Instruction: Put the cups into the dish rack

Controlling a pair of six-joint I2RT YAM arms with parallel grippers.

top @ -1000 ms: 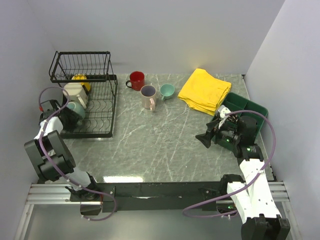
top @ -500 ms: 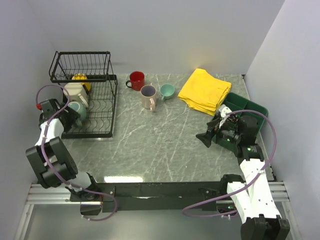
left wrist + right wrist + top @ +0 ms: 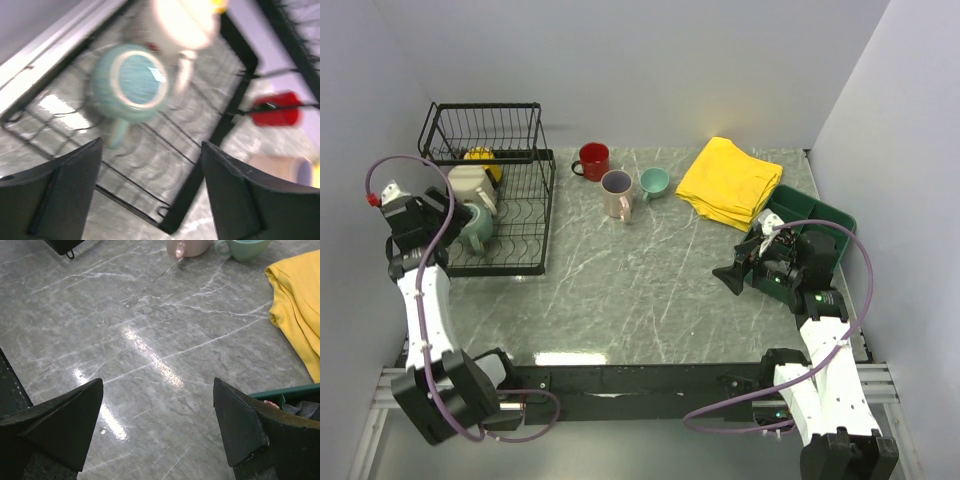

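Fingers (image 3: 55,195) of the left gripper (image 3: 150,150) stand wide apart with nothing between them, hanging over the near edge of the dish rack (image 3: 548,210). Ahead of them, closer to the left finger, the grey-green mug (image 3: 132,82) lies on the rack's flat slotted tray, its base facing the wrist camera and its handle pointing back toward the fingers; neither finger touches it. Just beyond it sits the cream mug (image 3: 182,22), blurred in this view, and past that the yellow mug (image 3: 480,160) near the raised basket. Off the right finger's side, outside the rack, the red mug (image 3: 592,160) stands on the marble table (image 3: 650,290), with the pinkish-beige mug (image 3: 617,192) and the small teal mug (image 3: 654,182) near it, the two almost side by side. A folded yellow cloth (image 3: 730,182) lies further right. The right gripper (image 3: 157,405) hovers well above bare table, its fingers (image 3: 55,425) also spread and holding nothing; the pinkish-beige and teal mugs lie well ahead of them, the cloth ahead on the right finger's side, and a green tray (image 3: 815,225) just beside that finger.
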